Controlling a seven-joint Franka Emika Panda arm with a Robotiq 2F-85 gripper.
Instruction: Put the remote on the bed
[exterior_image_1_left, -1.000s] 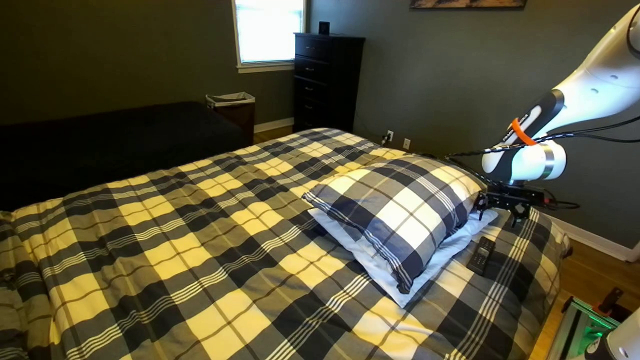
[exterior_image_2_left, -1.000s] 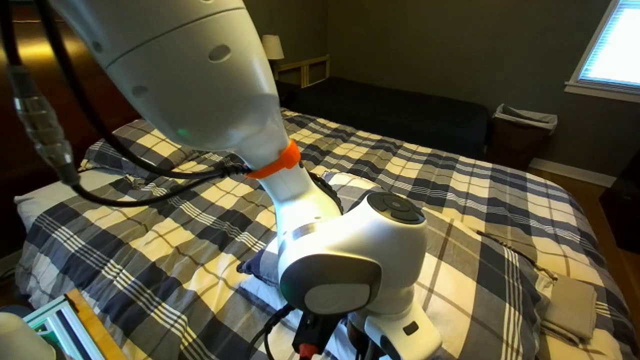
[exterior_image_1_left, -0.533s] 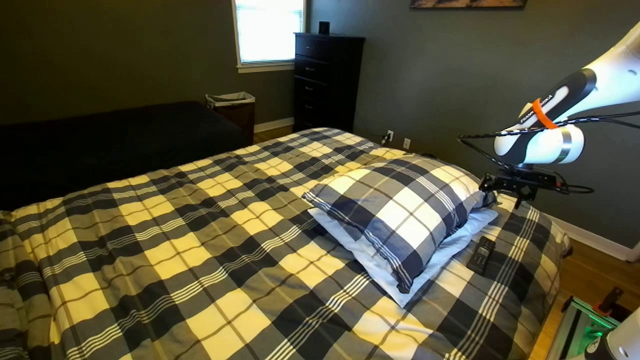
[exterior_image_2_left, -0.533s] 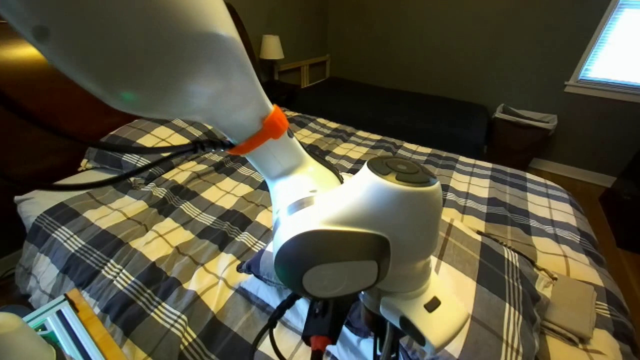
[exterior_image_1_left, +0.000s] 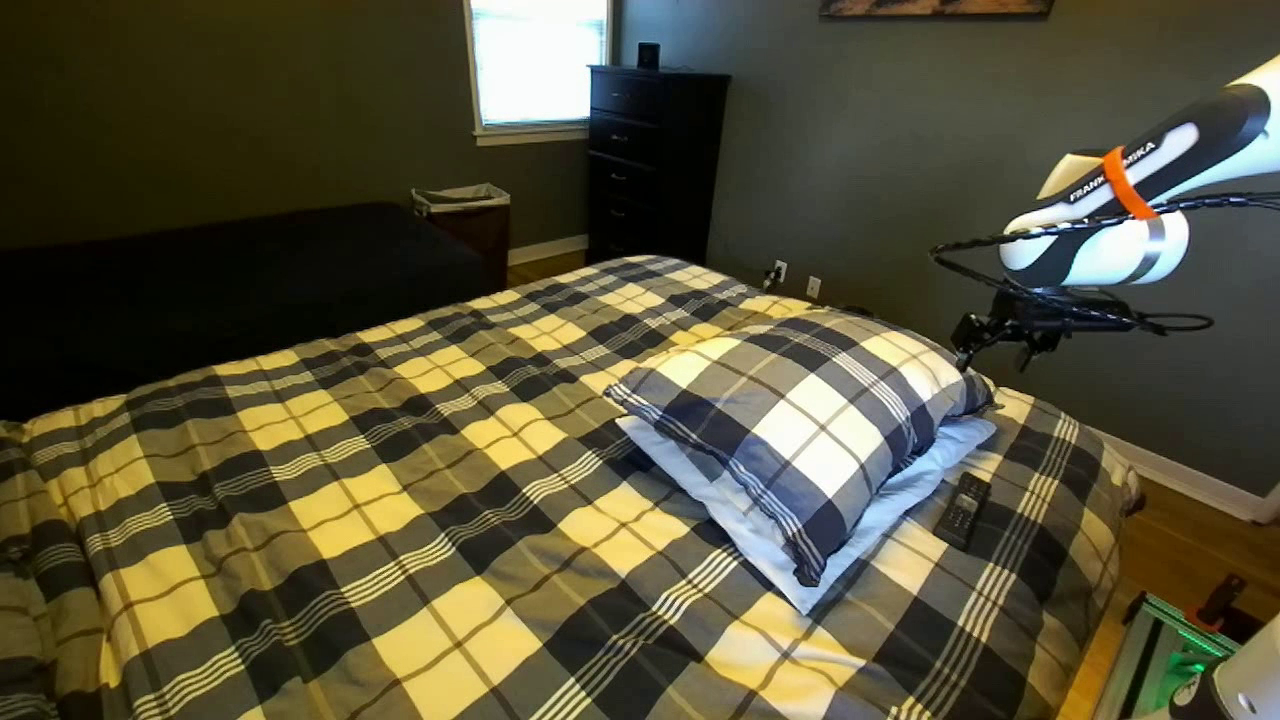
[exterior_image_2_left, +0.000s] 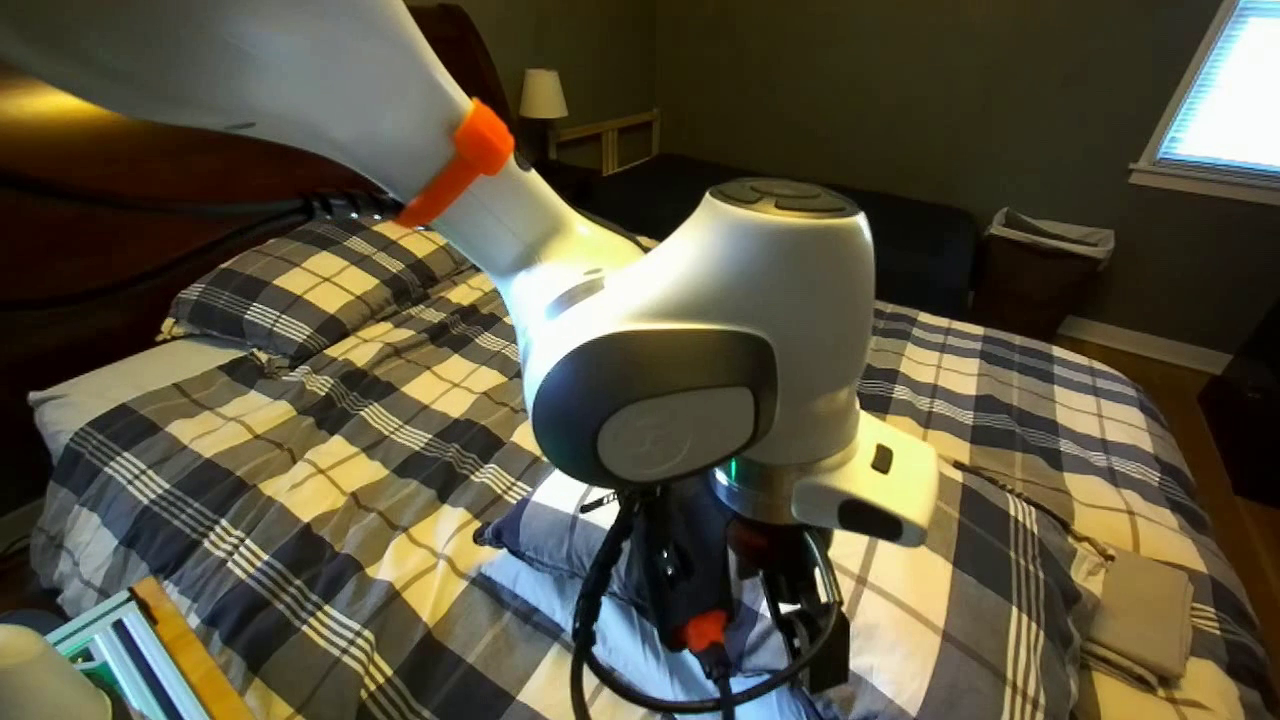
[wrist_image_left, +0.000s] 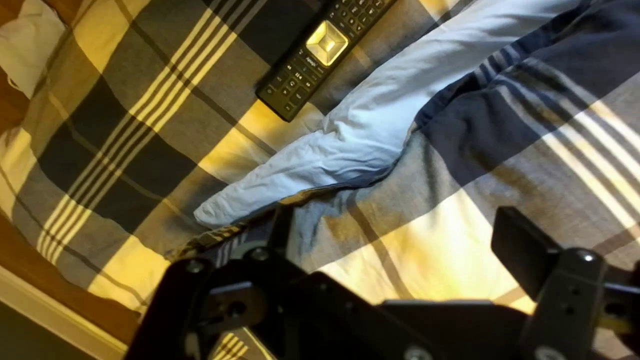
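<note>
The black remote (exterior_image_1_left: 963, 512) lies flat on the bed (exterior_image_1_left: 520, 520), beside the plaid pillow near the bed's edge. It also shows at the top of the wrist view (wrist_image_left: 312, 62), its far end cut off. The bed has a yellow, black and white plaid comforter and also shows in an exterior view (exterior_image_2_left: 400, 480). There the arm hides the remote. My gripper (exterior_image_1_left: 993, 358) is open and empty, raised above the bed at the pillow's far corner. In the wrist view its fingers (wrist_image_left: 395, 222) stand wide apart with only pillow cloth visible behind the gap.
The plaid pillow (exterior_image_1_left: 800, 400) rests on a pale blue pillow or cloth (exterior_image_1_left: 745, 540). A folded beige cloth (exterior_image_2_left: 1140, 620) lies on the bed. A dark bed (exterior_image_1_left: 240, 290), a hamper (exterior_image_1_left: 465, 225) and a dresser (exterior_image_1_left: 655, 160) stand behind. The robot's stand (exterior_image_1_left: 1150, 660) is beside the bed.
My gripper has risen away from the bed, and the arm has drawn upward with it. The fingers stay open. The remote and pillow have not moved in the exterior view that shows both.
</note>
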